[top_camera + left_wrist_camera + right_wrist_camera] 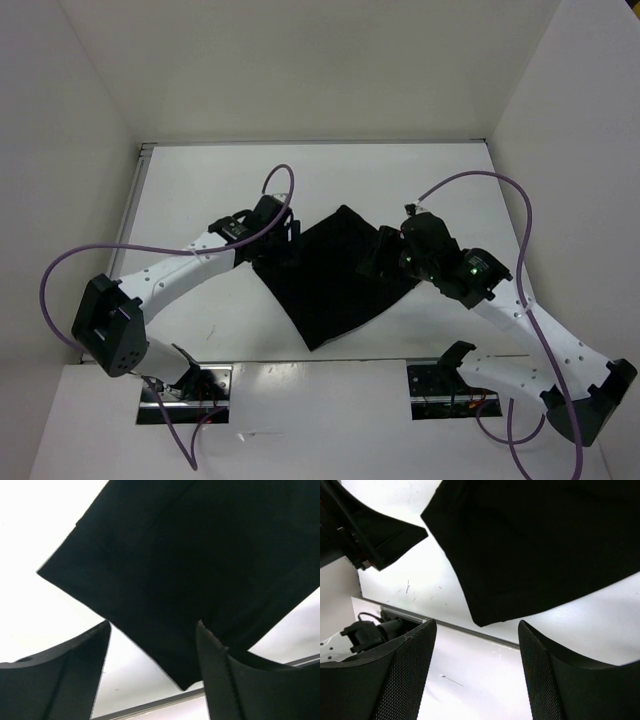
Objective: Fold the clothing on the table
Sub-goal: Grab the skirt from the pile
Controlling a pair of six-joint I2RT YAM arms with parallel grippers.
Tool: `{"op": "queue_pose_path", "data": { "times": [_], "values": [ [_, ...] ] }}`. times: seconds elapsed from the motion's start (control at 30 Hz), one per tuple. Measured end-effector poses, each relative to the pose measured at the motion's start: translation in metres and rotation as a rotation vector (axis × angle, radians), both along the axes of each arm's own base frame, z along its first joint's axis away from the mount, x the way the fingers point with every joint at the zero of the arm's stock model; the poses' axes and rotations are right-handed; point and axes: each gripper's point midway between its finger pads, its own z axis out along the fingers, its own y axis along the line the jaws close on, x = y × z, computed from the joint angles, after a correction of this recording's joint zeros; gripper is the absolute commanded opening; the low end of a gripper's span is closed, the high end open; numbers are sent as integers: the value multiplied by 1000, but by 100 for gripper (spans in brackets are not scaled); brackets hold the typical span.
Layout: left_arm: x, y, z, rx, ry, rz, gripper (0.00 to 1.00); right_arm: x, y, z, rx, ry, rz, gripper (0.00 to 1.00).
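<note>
White walls (pixel 300 70) enclosed the white table (pixel 330 170), where the black clothing (pixel 335 275) lay flat, turned like a diamond with one corner toward the arms' bases. The left gripper (pixel 152 629) hovered at the clothing's upper-left edge, its jaws spread wide and holding nothing. The right gripper (pixel 477 626) hung over the clothing's right side, equally wide and empty. Purple cables (pixel 472 175) looped on either side of the clothing.
</note>
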Motion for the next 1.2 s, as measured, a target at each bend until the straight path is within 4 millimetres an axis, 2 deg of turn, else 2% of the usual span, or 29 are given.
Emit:
{"op": "queue_pose_path", "data": {
  "times": [0.1,0.17,0.3,0.37,0.5,0.63,0.73,0.9,1.2],
  "values": [
    [-1,-7,-1,-29,2,39,53,-2,-1,4,15,-8,-6,72],
    [-7,-12,-8,-56,15,63,47,-2,-1,4,16,-6,-7,72],
    [-34,-5,-33,-89,94,154,48,-2,-1,3,15,-3,-8,72],
    [-40,-3,-37,-101,121,185,48,-2,-1,2,11,1,-8,72],
    [-49,-13,-40,-155,179,213,48,-2,-1,-6,-12,29,-6,72],
    [-72,-23,-58,-153,255,206,48,-4,0,-14,-35,56,5,72],
    [-88,-25,-78,-122,324,219,40,-5,1,-19,-53,74,19,72],
    [-96,-26,-97,-76,374,239,37,-4,3,-26,-77,95,41,72],
    [-104,-27,-100,-64,400,271,37,-4,3,-25,-86,89,57,72]
  ]
}}
